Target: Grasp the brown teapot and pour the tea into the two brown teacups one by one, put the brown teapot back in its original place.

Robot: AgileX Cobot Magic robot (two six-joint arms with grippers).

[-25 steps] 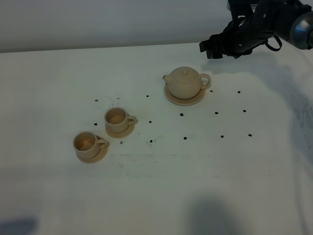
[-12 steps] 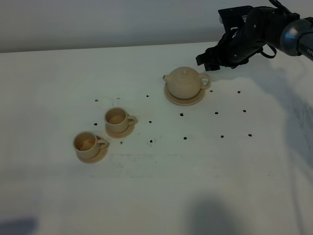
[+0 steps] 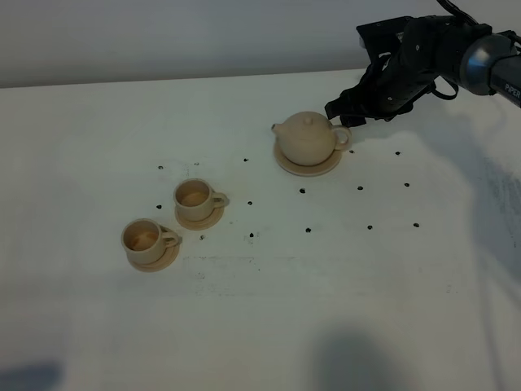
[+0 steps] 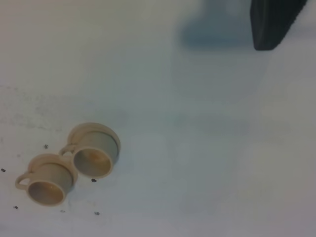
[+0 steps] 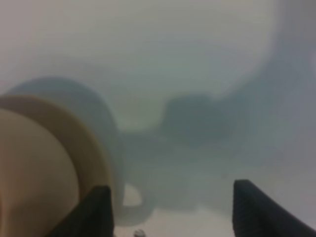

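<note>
The brown teapot [image 3: 306,138] stands upright, lid on, on its round coaster [image 3: 323,168] at the middle back of the white table. Its loop handle points right. My right gripper [image 3: 345,109] hovers just behind and to the right of the handle, not touching it. In the right wrist view its fingertips [image 5: 100,209] stand wide apart, open and empty, with the blurred teapot [image 5: 34,168] close by. The two brown teacups [image 3: 194,197] [image 3: 145,238] stand on saucers at the left front; they also show in the left wrist view [image 4: 94,154] [image 4: 46,182]. Only one dark finger [image 4: 271,22] of the left gripper shows.
Small black dots [image 3: 302,191] are scattered over the white tabletop [image 3: 342,269] around the teapot and cups. A pale wall runs behind the table's back edge [image 3: 163,80]. The right arm [image 3: 456,49] reaches in from the upper right.
My right gripper has come down and to the left, closer to the teapot's handle. The teapot and cups have not moved.
</note>
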